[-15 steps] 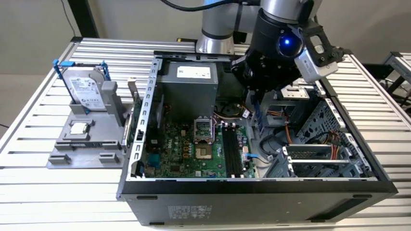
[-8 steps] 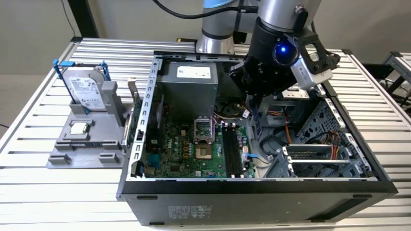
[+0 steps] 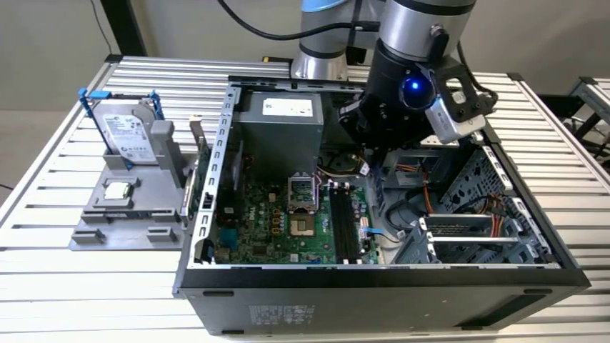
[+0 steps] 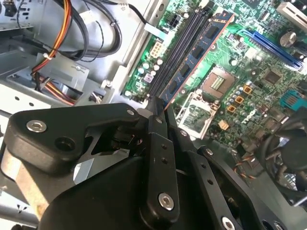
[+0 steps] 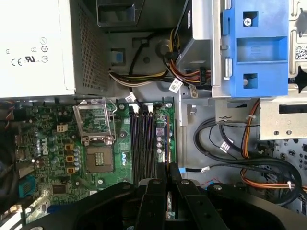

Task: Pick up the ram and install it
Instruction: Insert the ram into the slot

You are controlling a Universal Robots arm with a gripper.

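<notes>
My gripper (image 4: 160,103) is shut on the ram (image 4: 194,52), a long narrow dark board with black chips, pinching it near its middle. The stick runs out from the fingertips, parallel to the black memory slots (image 4: 175,50) on the green motherboard and just above them, on the side away from the processor socket (image 4: 216,81). In the first wrist view the gripper (image 5: 168,168) hangs over the near end of the slots (image 5: 143,143). In the exterior view the arm's wrist (image 3: 410,93) reaches down into the open computer case, over the slots (image 3: 345,221).
A silver power supply (image 3: 276,128) and bundles of cables (image 5: 225,143) crowd the case around the arm. A blue drive bracket (image 5: 254,48) sits beyond the motherboard. Outside the case, on the exterior view's left, a grey stand (image 3: 124,214) holds a hard drive (image 3: 128,132) and a small square chip (image 3: 117,190).
</notes>
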